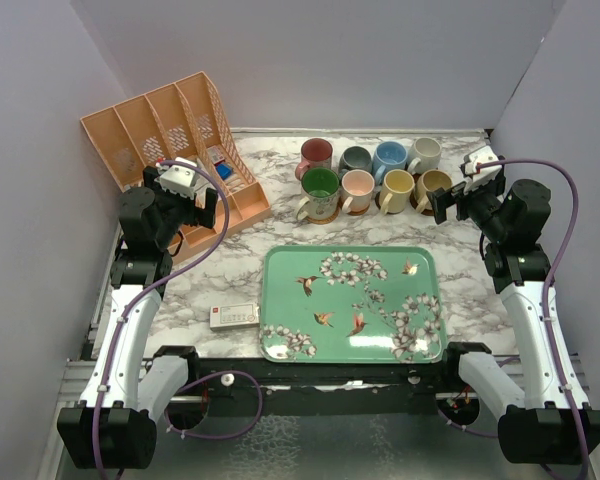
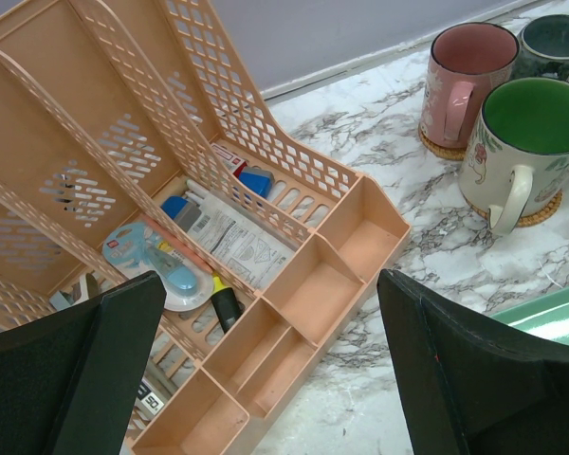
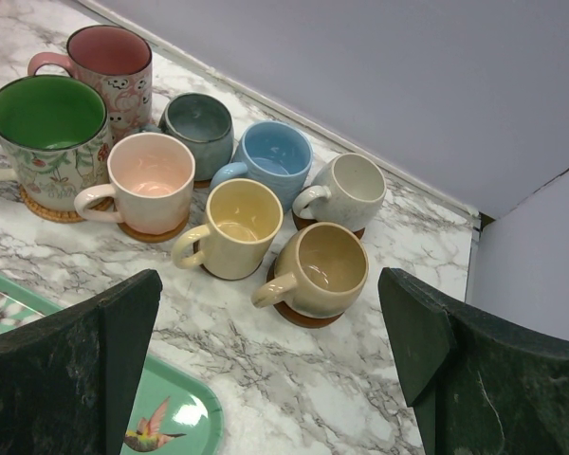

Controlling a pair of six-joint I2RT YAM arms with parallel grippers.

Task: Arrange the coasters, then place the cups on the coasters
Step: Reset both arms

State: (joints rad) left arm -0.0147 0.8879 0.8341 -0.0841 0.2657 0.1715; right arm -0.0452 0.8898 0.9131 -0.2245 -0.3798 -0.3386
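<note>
Your right gripper (image 3: 270,280) hangs with its jaws spread as wide as they go and nothing between them. The cups (image 3: 218,190) stand ahead of those jaws in two close rows, more toward the left finger than the right. The tan cup (image 3: 320,268) is nearest, just beyond the gap, with the yellow cup (image 3: 235,226) beside it.

Your left gripper (image 2: 270,284) is likewise wide open and empty. Under its gap lies the orange desk organiser (image 2: 313,284), which is no part of the job. From there the green cup (image 2: 529,142) and the pink cup (image 2: 467,81) sit out past the right finger, well apart from it.

The coasters (image 3: 308,318) show as thin rims peeping out beneath the cups:
- a dark one under the tan cup
- a brown one under the peach cup (image 3: 150,180)
- woven ones under the green and pink cups

Under the blue cup (image 3: 273,159) and the yellow one the bases are too hidden for you to be sure.

You can count all eight cups upright in the group, none on the flowered tray (image 1: 290,300) on the near side of the jaws. I judge the task done or very nearly so. All that seems left is confirming those two hidden coasters.
</note>
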